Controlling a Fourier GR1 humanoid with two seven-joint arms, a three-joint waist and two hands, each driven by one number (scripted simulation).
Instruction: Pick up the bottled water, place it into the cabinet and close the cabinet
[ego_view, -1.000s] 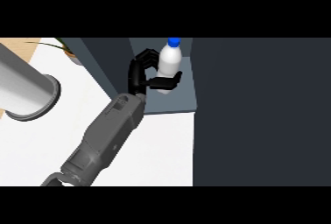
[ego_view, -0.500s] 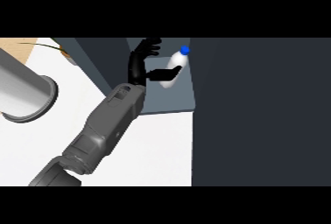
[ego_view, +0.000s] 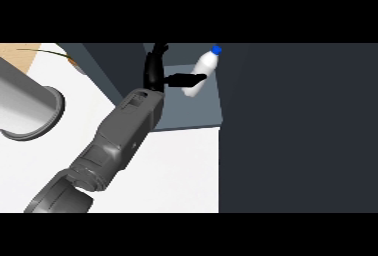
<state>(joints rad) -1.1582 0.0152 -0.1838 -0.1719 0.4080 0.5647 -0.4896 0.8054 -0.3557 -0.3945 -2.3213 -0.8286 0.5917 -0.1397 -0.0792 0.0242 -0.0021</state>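
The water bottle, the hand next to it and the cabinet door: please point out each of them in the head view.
Water bottle (ego_view: 201, 70): head view, on its white body.
Hand (ego_view: 154, 70): head view, on the black palm.
Cabinet door (ego_view: 295, 125): head view, on its dark flat face.

Grey cylinder (ego_view: 26, 110) on white counter (ego_view: 170, 170), wooden board (ego_view: 18, 55) behind.

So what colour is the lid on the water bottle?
Blue. The cap tops the white bottled water inside the cabinet, seen in the head view.
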